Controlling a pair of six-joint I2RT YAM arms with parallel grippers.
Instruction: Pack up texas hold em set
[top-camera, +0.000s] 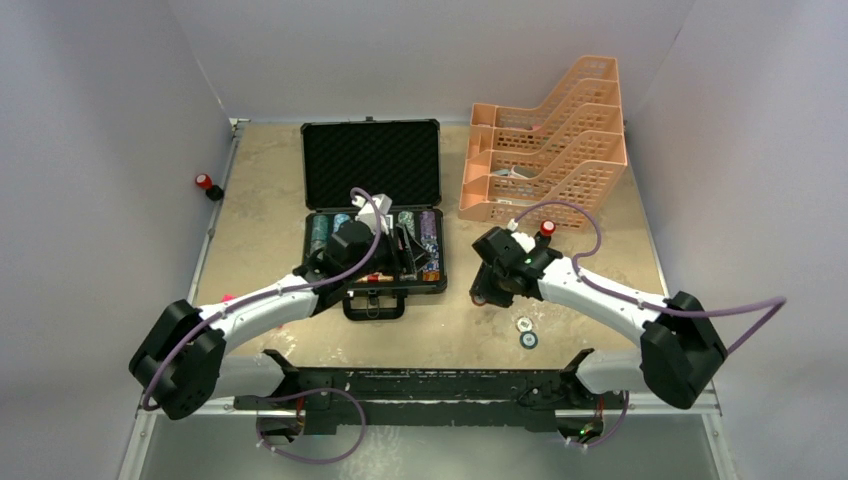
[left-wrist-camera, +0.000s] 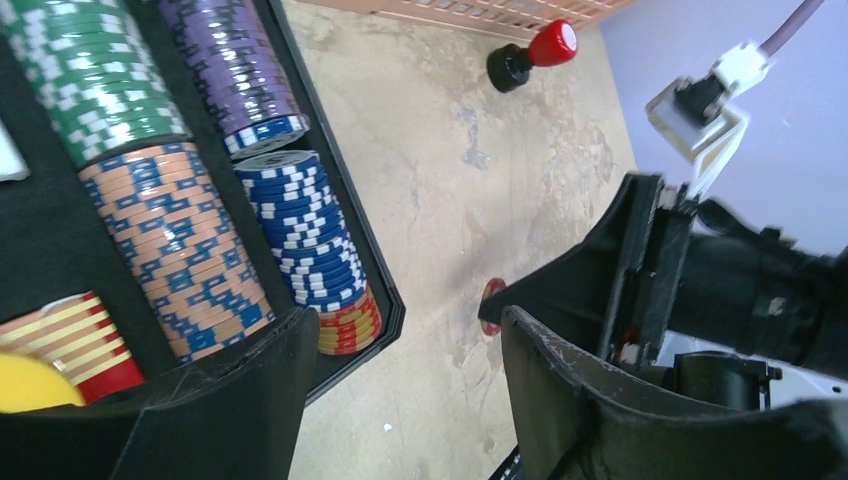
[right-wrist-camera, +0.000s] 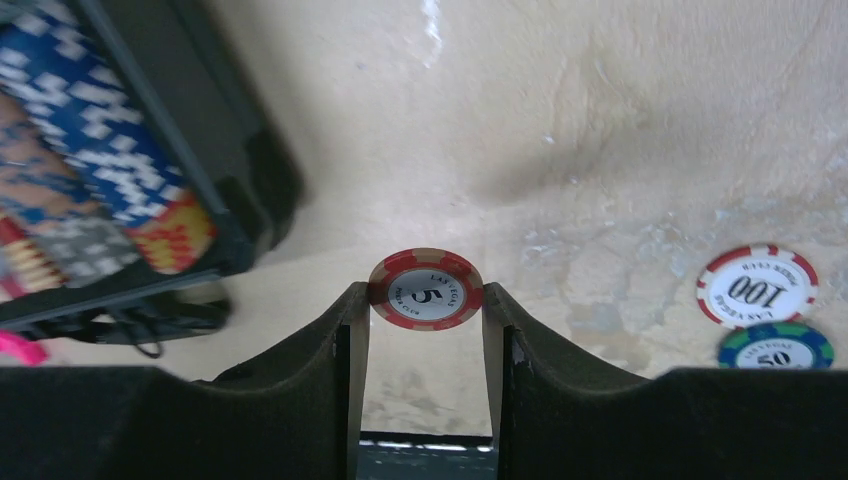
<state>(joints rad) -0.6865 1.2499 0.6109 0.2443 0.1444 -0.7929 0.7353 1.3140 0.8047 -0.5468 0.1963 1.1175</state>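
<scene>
- Open black briefcase (top-camera: 372, 165), upper middle, holds rows of poker chips (left-wrist-camera: 130, 90).
- Left fingers (left-wrist-camera: 230, 400), wide apart over its right edge, hold nothing.
- Right fingers (right-wrist-camera: 320, 370) pinch a red 5 chip (right-wrist-camera: 425, 290) beside it.
- Two loose chips (right-wrist-camera: 757, 286) lie lower right.

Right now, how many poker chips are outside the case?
3: red chip between the right arm's jaws; white chip and green chip on the table. Others may be hidden.

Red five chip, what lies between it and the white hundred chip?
Only bare tabletop separates red chip and hundred chip, in the right wrist view.
</scene>
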